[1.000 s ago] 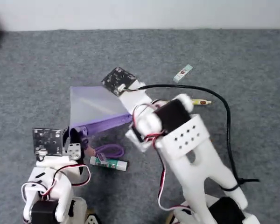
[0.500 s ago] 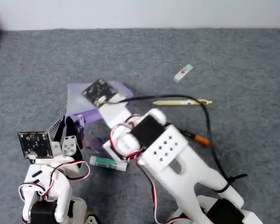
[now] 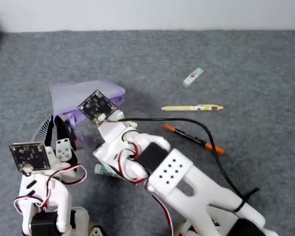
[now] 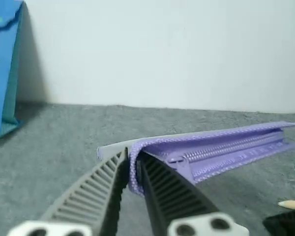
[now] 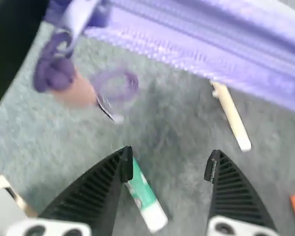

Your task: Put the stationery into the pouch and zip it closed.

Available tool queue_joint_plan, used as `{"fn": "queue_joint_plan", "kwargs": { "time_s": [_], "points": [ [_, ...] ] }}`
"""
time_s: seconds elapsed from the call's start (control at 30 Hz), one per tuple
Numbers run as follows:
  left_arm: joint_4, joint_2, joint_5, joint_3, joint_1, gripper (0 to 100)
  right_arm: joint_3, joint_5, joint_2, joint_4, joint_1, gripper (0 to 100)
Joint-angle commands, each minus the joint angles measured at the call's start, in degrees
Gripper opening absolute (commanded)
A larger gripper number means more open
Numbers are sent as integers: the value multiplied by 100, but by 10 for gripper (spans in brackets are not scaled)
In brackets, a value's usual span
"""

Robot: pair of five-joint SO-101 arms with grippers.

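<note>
The purple pouch point(image 3: 83, 95) is held up off the mat at the left, its zipper side point(image 4: 221, 150) seen edge-on. My left gripper point(image 4: 132, 172) is shut on the pouch's near corner, and from above it point(image 3: 59, 129) stands at the pouch's front-left end. My right gripper point(image 5: 168, 164) hangs open well above a green-and-white glue stick point(image 5: 145, 201), which pokes out from under the right arm point(image 3: 102, 169). A purple cord loop point(image 5: 115, 86) and a cream stick point(image 5: 231, 115) lie beside the pouch. A yellow pen point(image 3: 191, 107), an orange pen point(image 3: 191, 139) and a small eraser point(image 3: 192, 77) lie on the mat to the right.
The right arm's white body point(image 3: 177, 182) and its black cable point(image 3: 206, 137) cross the front middle of the grey mat point(image 3: 255, 64). A blue bag point(image 4: 5, 64) stands against the far wall. Open mat stretches behind and right of the pens.
The right arm swung left and toward the front, from the pouch's right end to over the glue stick, uncovering the orange pen. The left gripper pulled the pouch leftward.
</note>
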Motion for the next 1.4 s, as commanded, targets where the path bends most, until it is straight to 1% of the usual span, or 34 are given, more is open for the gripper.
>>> {"fn": "queue_joint_plan", "kwargs": {
  "time_s": [0.0,0.1,0.27,0.37,0.53,0.83,0.9,1.0,1.1,1.37],
  "points": [
    [-281,-44,-141,-356,-18,14,264,-62,-382,-646,-207,248],
    [-281,-44,-158,-356,-18,14,642,-62,-418,-1297,-347,248],
    [-281,-44,-158,-356,-18,14,1116,-35,-391,-2607,-356,248],
    [-273,-44,-158,-356,-18,14,1240,-26,-400,-2985,-374,248],
    [-264,-44,-167,-356,-18,14,1213,-35,-462,-2967,-409,248],
    [-255,-44,-176,-356,-44,14,1231,-62,-1323,-1666,-409,248],
    [-255,-44,-176,-356,-26,14,1231,-70,-1560,-1508,-444,248],
    [-255,-44,-176,-356,-26,14,1231,-70,-1789,-1437,-681,248],
    [-255,-44,-176,-356,-26,14,1248,-70,-1780,-1604,-927,248],
    [-246,-44,-176,-347,-26,14,1451,-62,-901,-2976,-1007,247]
  ]
}}
